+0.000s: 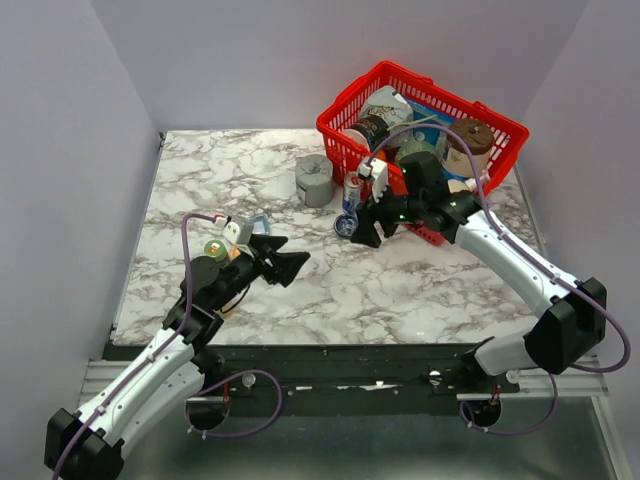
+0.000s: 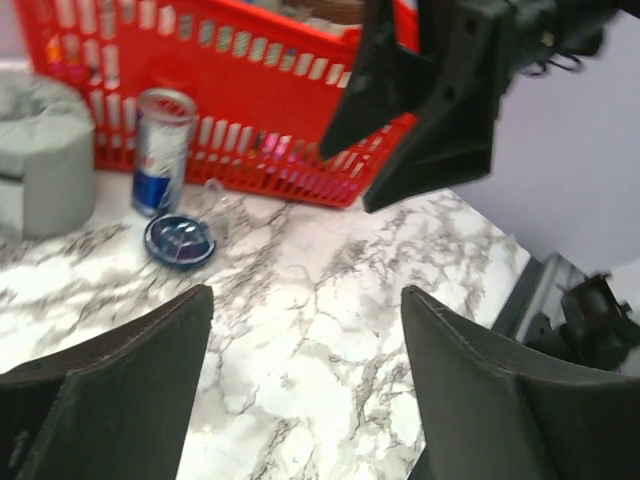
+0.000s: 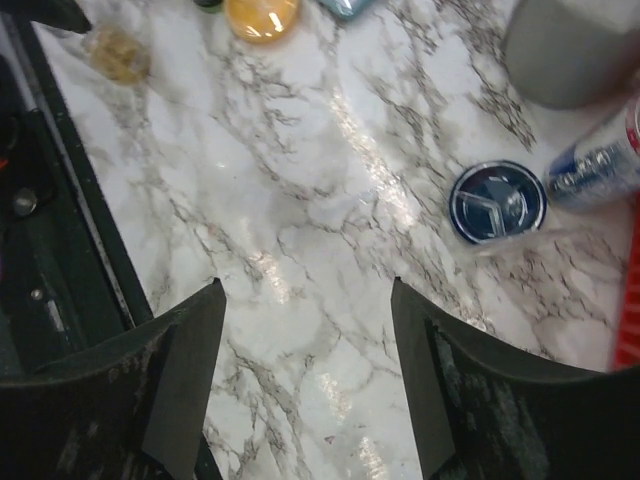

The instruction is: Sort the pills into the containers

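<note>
The dark blue dish [image 3: 497,202] lies at middle right on the marble surface [image 3: 320,200]; the orange dish [image 3: 262,17] at top; fingers [image 3: 150,400] apart below.

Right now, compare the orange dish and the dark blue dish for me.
Colour: the orange dish is all orange; the dark blue dish has a pale centre. Place: the dark blue dish sits beside the drink can; the orange dish lies well away from it. Both are small, round, shallow, and rest flat on the marble table.
</note>
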Controlling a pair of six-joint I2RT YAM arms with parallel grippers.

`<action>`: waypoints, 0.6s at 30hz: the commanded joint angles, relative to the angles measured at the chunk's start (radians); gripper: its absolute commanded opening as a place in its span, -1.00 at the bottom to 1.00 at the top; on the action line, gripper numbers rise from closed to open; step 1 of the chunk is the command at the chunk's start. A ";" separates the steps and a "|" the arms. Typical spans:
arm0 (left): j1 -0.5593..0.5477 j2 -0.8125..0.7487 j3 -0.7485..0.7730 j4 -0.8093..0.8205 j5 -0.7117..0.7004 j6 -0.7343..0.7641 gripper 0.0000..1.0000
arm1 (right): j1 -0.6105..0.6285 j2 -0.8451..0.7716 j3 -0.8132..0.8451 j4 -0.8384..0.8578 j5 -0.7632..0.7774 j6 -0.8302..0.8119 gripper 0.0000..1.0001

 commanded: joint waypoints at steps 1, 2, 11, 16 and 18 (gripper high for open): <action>0.008 0.012 0.035 -0.176 -0.240 -0.068 0.78 | 0.002 0.042 -0.042 0.012 0.265 0.074 0.58; 0.010 0.014 0.042 -0.217 -0.269 -0.086 0.85 | 0.006 0.055 -0.044 0.015 0.340 0.092 0.60; 0.010 -0.015 0.068 -0.300 -0.381 -0.105 0.91 | 0.064 0.265 0.040 0.066 0.641 0.349 0.56; 0.011 -0.089 0.062 -0.343 -0.403 -0.105 0.91 | 0.071 0.360 0.114 0.067 0.766 0.427 0.54; 0.011 -0.110 0.058 -0.354 -0.412 -0.105 0.93 | 0.072 0.400 0.146 0.073 0.784 0.441 0.51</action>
